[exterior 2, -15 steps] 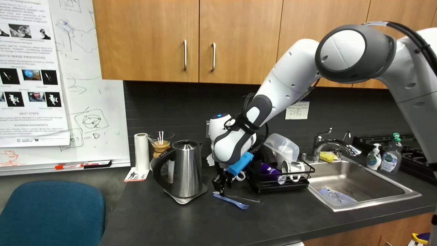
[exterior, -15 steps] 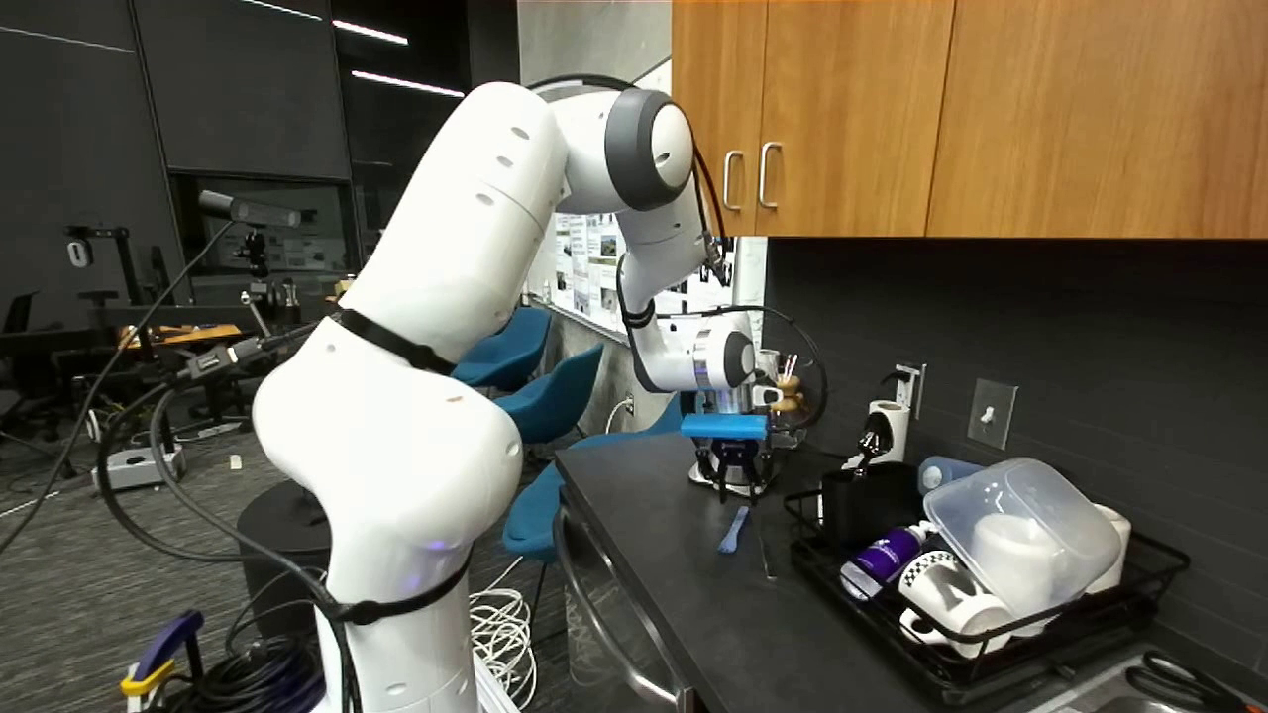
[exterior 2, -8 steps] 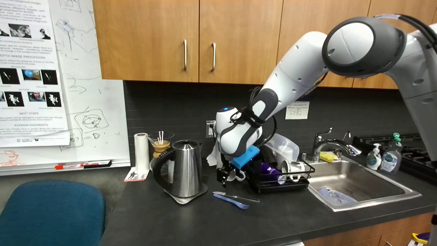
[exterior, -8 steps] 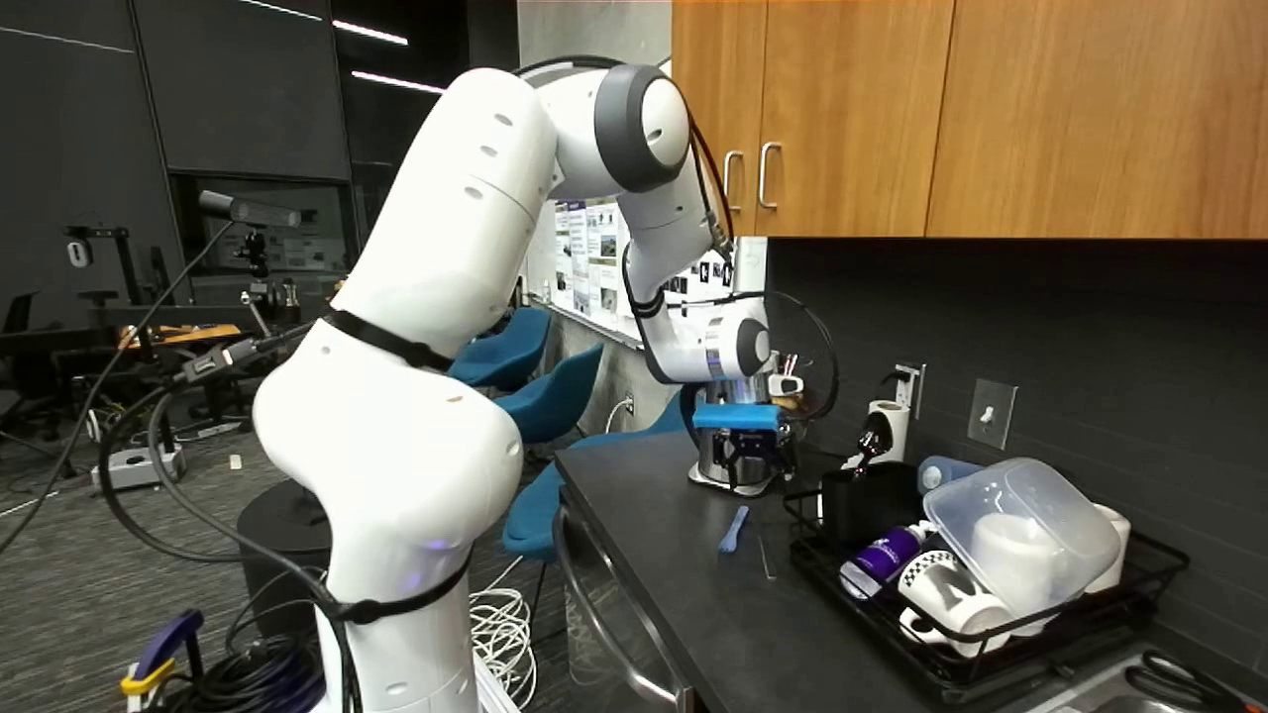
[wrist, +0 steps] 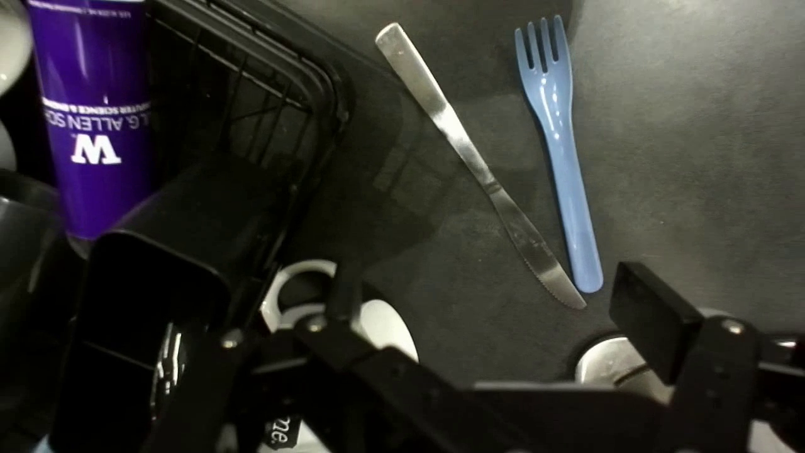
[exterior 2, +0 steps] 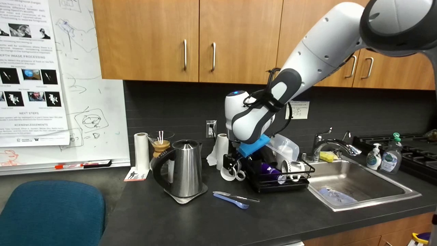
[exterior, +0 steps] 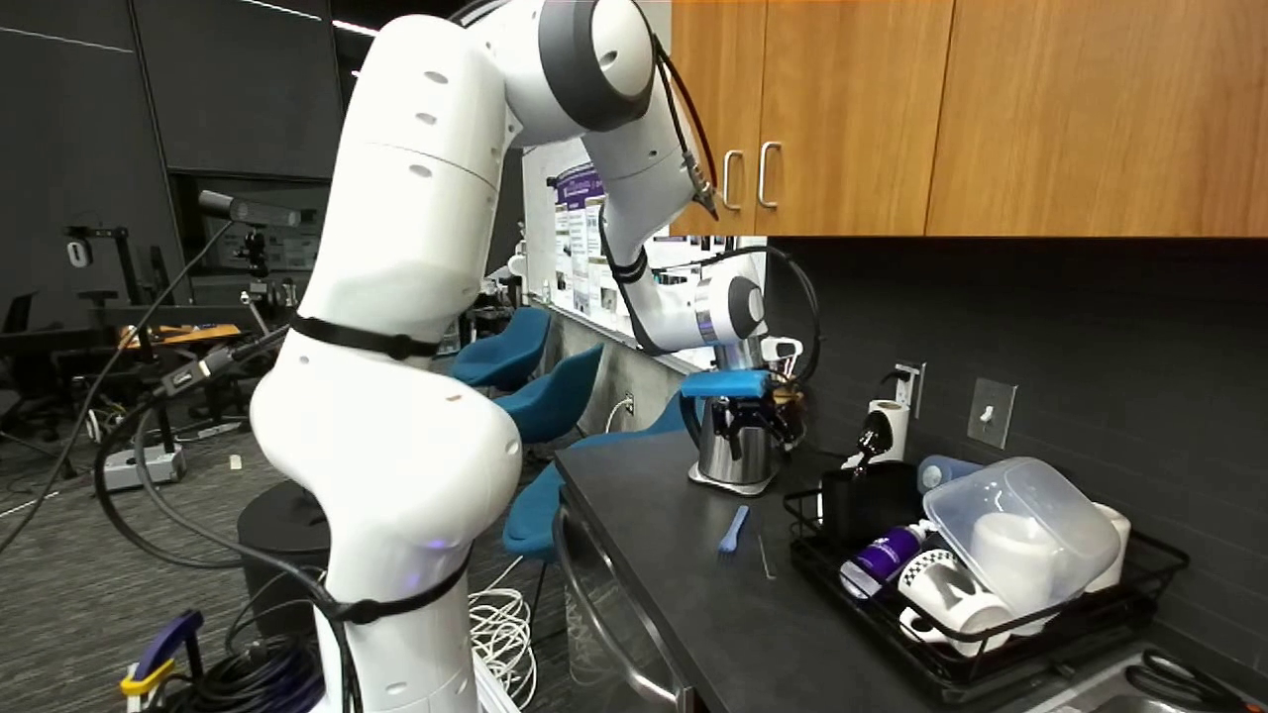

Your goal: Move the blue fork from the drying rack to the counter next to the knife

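The blue fork (wrist: 561, 151) lies flat on the dark counter (exterior 2: 191, 222), with the metal knife (wrist: 468, 157) beside it at a slant. In the wrist view the fork's handle end and the knife's tip nearly meet; at the other end, tines and knife handle spread apart. Both also show in an exterior view as fork (exterior 2: 232, 201) and knife (exterior 2: 240, 197). My gripper (wrist: 497, 299) hangs above the counter with its fingers wide apart and nothing held between them. The black drying rack (exterior 2: 281, 187) stands to one side, holding dishes; no fork shows in it.
A steel kettle (exterior 2: 187, 171) stands behind the gripper in an exterior view. The rack holds a purple bottle (wrist: 94, 170), a black cup (wrist: 188, 251), mugs and a clear plastic tub (exterior: 1030, 525). White mugs (exterior 2: 228, 173) sit near the rack. A sink (exterior 2: 358, 181) lies past it.
My gripper has risen from just over the fork's handle end and drawn back from the counter, toward the rack side. Fork and knife have stayed where they lay.
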Available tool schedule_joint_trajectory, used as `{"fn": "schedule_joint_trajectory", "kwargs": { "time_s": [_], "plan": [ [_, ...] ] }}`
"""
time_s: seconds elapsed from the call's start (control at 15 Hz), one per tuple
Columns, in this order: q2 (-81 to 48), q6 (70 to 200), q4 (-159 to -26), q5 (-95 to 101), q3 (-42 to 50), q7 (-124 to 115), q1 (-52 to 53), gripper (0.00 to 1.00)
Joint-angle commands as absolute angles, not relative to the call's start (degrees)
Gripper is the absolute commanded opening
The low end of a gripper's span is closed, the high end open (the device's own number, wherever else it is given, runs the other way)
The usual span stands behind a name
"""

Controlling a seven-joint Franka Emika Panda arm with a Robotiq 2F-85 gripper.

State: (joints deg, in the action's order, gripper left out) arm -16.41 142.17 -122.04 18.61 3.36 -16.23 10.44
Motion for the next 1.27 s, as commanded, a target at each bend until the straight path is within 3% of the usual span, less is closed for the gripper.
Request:
{"fn": "schedule_joint_trajectory", "kwargs": {
  "time_s": [0.0,1.2],
  "plan": [
    [-10.6,141.1,-127.0,20.4,2.9,-21.1,10.9,1.00],
    [-3.6,137.7,-134.6,23.2,1.5,-31.4,5.7,1.00]
  ]
}}
